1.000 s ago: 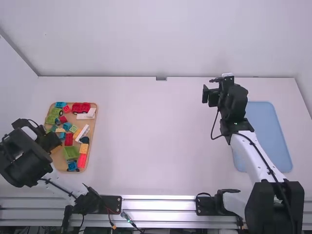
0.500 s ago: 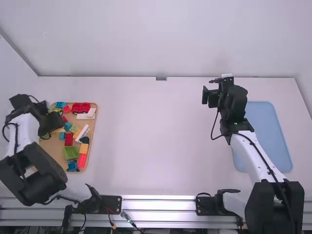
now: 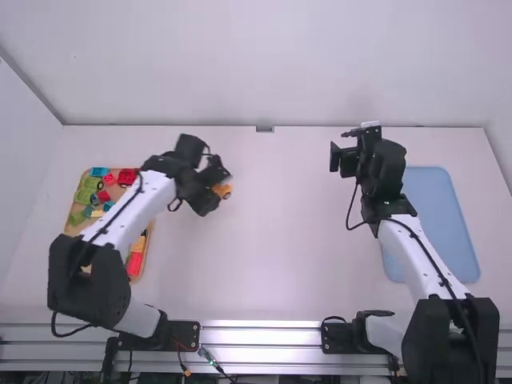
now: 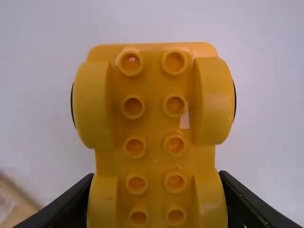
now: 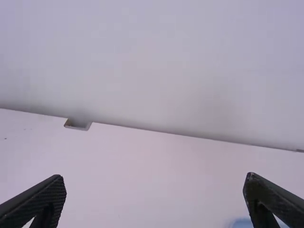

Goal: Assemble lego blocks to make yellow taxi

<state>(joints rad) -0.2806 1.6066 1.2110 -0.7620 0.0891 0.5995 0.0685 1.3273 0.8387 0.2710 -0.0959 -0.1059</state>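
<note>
Nearer the camera than the wooden tray (image 3: pixel 150 229), the metal rail (image 3: pixel 264 342) runs across the view beneath the bases of both arms. At the tray's near end, a red block (image 3: pixel 134 265) lies with an orange block (image 3: pixel 138 245) just beyond it; the left arm's link passes above the tray and hides part of its contents. Well to the right of the tray, the blue mat (image 3: pixel 448 216) lies flat on the white table (image 3: pixel 280 232), partly covered by the right arm. To the right of the tray and well apart from it, the left gripper (image 3: pixel 214 189) grasps the yellow wheeled base (image 3: pixel 224 192); in the left wrist view its black fingers (image 4: pixel 69 206) stand on opposite sides of the piece, and rows of round hollow tubes show on the face toward the camera. Much farther to the right of the tray, the right gripper (image 3: pixel 364 134) is released and carries no part, its fingers (image 5: pixel 35 202) spread wide. At the tray's far end are a green block (image 3: pixel 86 190), a blue block (image 3: pixel 98 171) and a red wheeled piece (image 3: pixel 127 177). Beyond the tray, a small notch (image 3: pixel 265 129) interrupts the table's back edge, where the pale wall (image 3: pixel 264 64) rises.
</note>
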